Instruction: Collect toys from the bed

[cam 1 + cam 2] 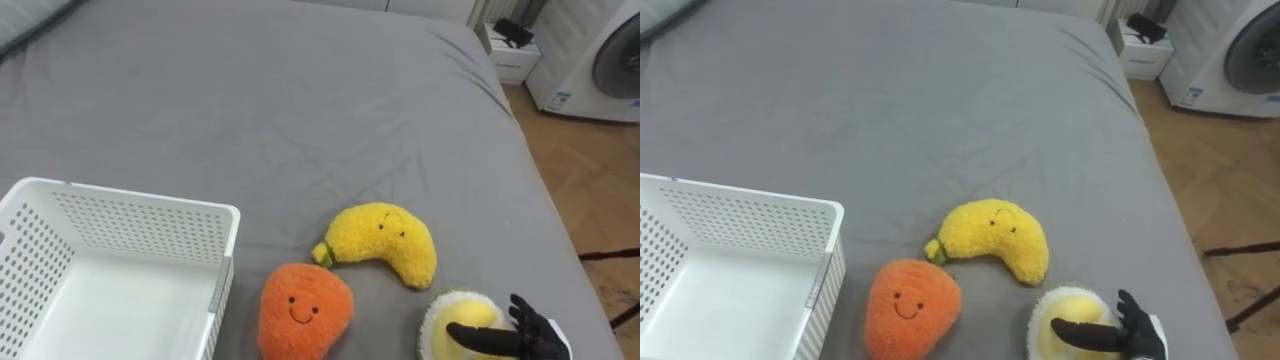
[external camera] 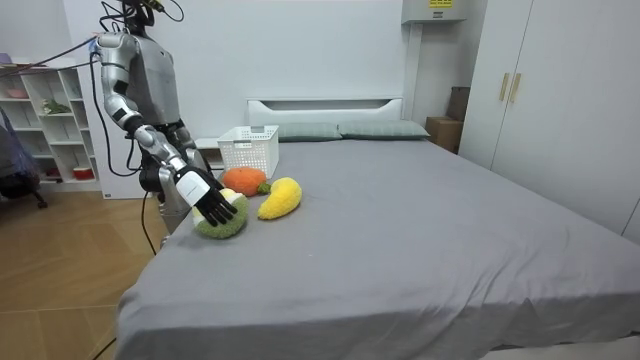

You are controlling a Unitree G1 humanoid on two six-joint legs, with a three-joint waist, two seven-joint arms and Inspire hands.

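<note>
Grey bed (image 1: 300, 100) carries it all. White basket (image 1: 130, 215) sits well left of my right hand (image 1: 525, 335). Orange carrot toy (image 1: 303, 305) and yellow banana toy (image 1: 385, 240) lie nearer, just left of it. The hand is moving, open, at the right side of the round yellow toy (image 1: 465, 310), thumb over it.

Big grey bed (image 2: 420, 230) takes centre, white headboard (image 2: 325, 105) against a white wall (image 2: 300, 50). Pale wardrobe (image 2: 560, 100) alongside, wooden floor (image 2: 60, 270) underneath.
</note>
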